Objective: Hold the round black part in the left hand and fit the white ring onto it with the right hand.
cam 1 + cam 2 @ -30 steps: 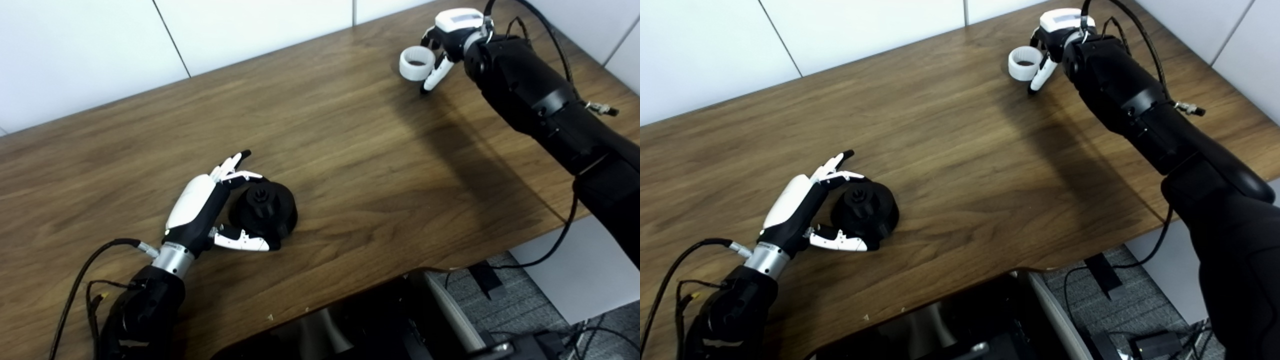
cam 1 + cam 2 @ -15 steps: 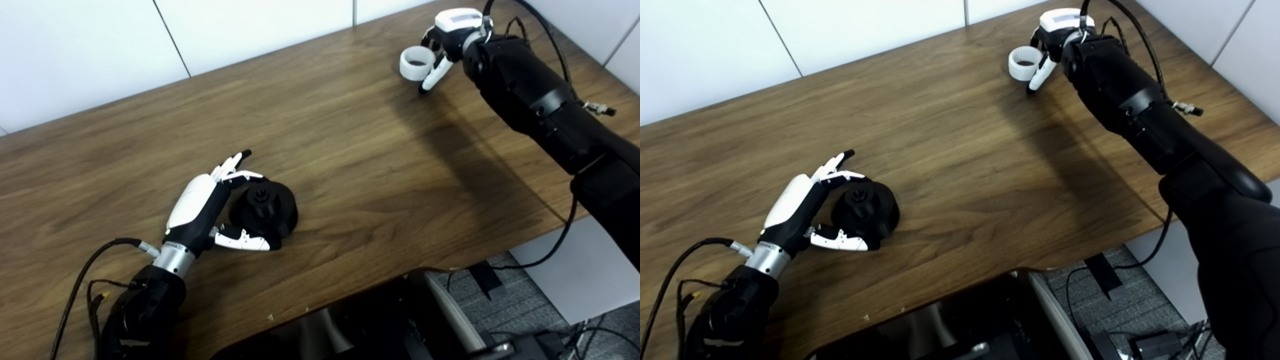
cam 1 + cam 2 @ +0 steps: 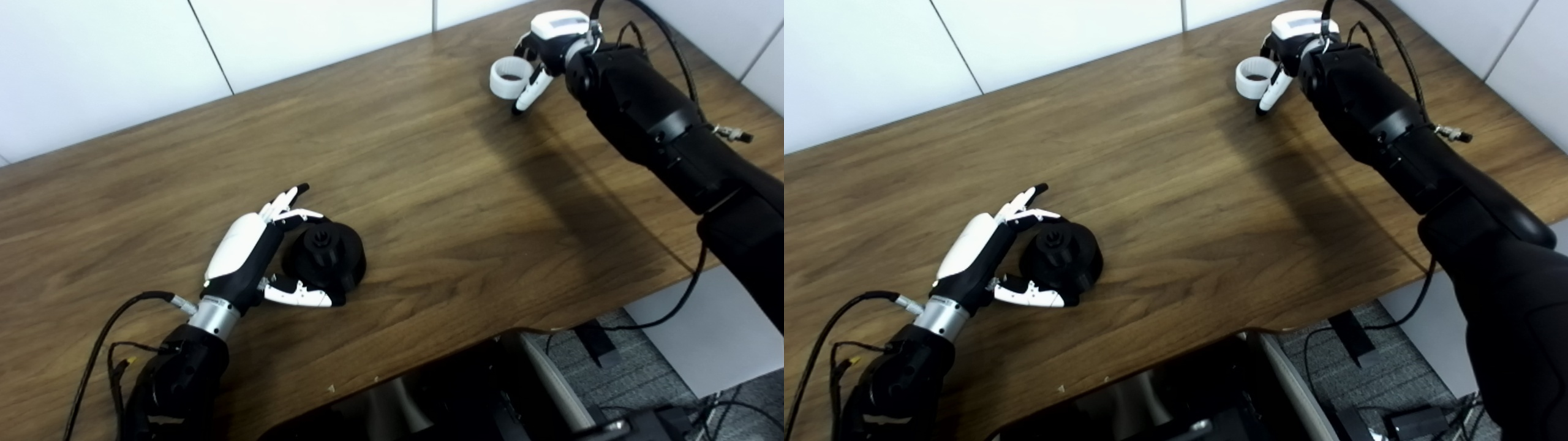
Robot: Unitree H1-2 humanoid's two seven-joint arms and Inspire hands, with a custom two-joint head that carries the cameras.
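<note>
The round black part [image 3: 324, 257], with a small knob on top, rests on the wooden table [image 3: 429, 184] at the near left. My left hand [image 3: 245, 251] cups it from the left. Its fingers stretch past the part's far side and its thumb [image 3: 300, 297] lies along the near side. The hand is open and the part is not lifted. The white ring [image 3: 509, 78] lies at the far right of the table. My right hand [image 3: 545, 43] is right beside it, with the thumb against the ring's near right side. Its fingers behind the ring are mostly hidden.
The table's front edge runs diagonally at lower right, with floor and cables beyond it. A dark glossy object [image 3: 429, 398] sits below the near edge. A white panelled wall [image 3: 306, 37] bounds the far side. Cables trail from my left forearm [image 3: 122, 331].
My right arm has crept slightly left, bringing the thumb a little closer against the white ring. The left hand and the black part have barely moved.
</note>
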